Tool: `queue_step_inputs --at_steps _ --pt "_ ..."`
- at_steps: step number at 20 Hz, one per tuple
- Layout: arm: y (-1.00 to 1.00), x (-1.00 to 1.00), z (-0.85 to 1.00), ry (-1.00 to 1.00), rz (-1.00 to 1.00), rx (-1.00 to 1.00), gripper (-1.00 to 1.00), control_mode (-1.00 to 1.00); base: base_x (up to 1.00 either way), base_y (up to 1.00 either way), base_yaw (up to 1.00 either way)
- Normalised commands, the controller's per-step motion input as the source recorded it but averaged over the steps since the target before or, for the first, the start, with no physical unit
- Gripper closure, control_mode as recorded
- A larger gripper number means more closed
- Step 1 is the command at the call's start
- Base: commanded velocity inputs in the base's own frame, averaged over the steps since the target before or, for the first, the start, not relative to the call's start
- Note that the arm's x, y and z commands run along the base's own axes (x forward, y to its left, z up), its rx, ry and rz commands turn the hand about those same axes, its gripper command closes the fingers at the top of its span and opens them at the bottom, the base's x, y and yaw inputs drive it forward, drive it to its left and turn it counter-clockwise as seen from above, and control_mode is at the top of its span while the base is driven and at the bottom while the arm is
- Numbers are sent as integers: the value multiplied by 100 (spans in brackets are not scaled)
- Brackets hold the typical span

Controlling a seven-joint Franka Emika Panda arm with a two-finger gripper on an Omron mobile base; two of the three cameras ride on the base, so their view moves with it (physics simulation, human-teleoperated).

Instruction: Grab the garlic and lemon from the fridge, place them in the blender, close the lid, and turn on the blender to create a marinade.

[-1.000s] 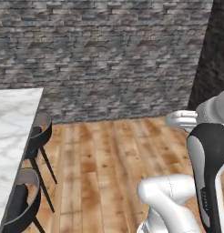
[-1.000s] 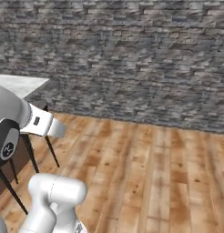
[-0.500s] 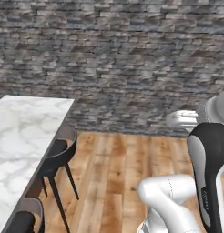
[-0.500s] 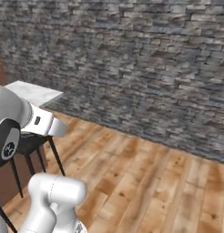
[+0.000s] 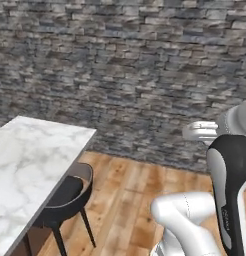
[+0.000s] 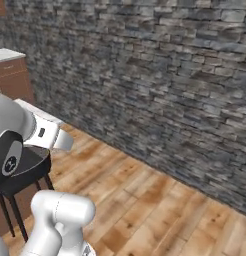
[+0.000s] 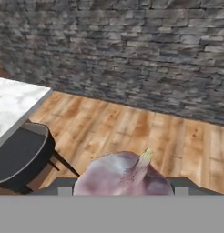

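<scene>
We are holding the garlic [image 7: 125, 175] in our half-open jaws, near the stool [image 7: 20, 157] beside the tabletop [image 7: 13, 102].

Tool [image 7: 120, 189] clamped around garlic [image 7: 123, 175]

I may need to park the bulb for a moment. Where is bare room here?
The marble counter is bare between the stone wall and the dark stool. The wooden floor is open too. The tool grips the garlic.

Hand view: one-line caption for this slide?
Garlic held between the gripper fingers, facing wood floor, stone wall, marble counter.
</scene>
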Motion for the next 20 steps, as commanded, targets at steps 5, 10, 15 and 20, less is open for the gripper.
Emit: queue_step_inputs --at_steps 5,10,15,20 --pt "0 0 0 0 0 0 100 100 100 -10 36" --pt "0 0 0 0 0 0 100 100 100 -12 39" --pt "0 0 0 0 0 0 100 100 100 -10 52" --pt "0 0 0 0 0 0 100 100 100 -16 55"
